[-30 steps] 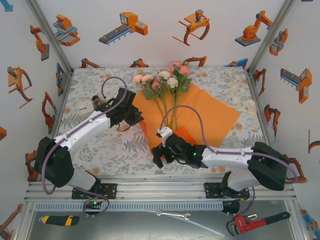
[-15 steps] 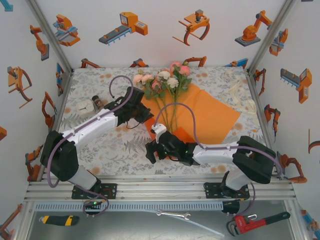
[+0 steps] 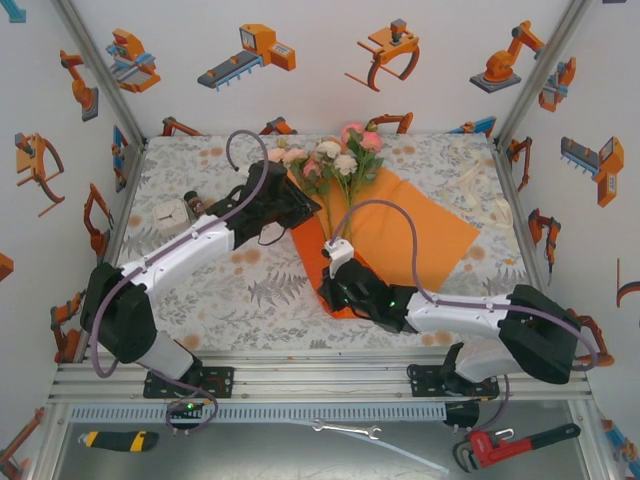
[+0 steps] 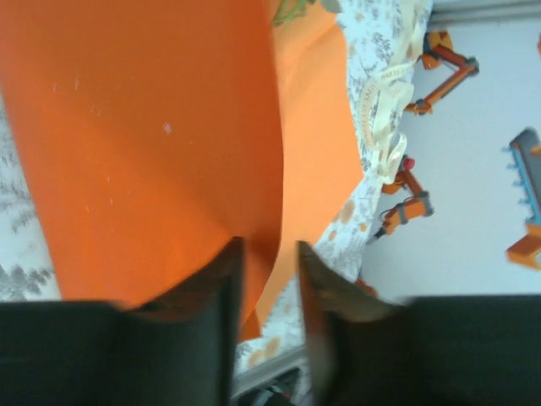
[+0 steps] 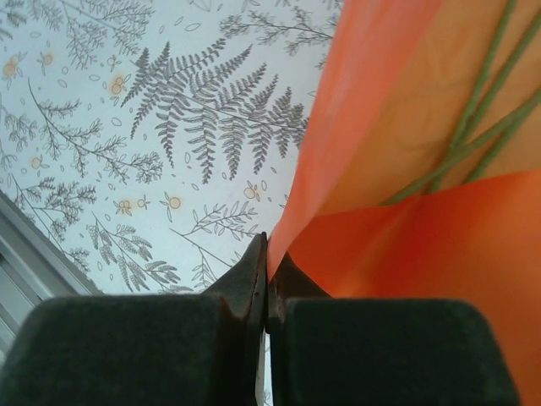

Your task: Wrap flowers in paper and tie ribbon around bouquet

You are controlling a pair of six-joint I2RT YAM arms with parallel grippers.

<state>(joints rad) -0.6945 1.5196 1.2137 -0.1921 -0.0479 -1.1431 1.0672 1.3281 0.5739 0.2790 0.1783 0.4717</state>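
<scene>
Ribbon (image 4: pixel 382 114) beyond paper (image 4: pixel 152 127) at left wrist — stems of flowers (image 5: pixel 469 101) at right.

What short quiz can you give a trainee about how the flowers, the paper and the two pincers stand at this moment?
1. True or false: the flowers lie completely off the paper.
2. Choose one. What does the right pincer pinch? A) a green stem, B) the edge of the paper, C) nothing.
3. Fill the gap: on the left pincer, the fingers stand ___, with the edge of the paper in the gap between them.

Key: 1 false, the stems rest on the paper. 2 B. 3 apart.
</scene>
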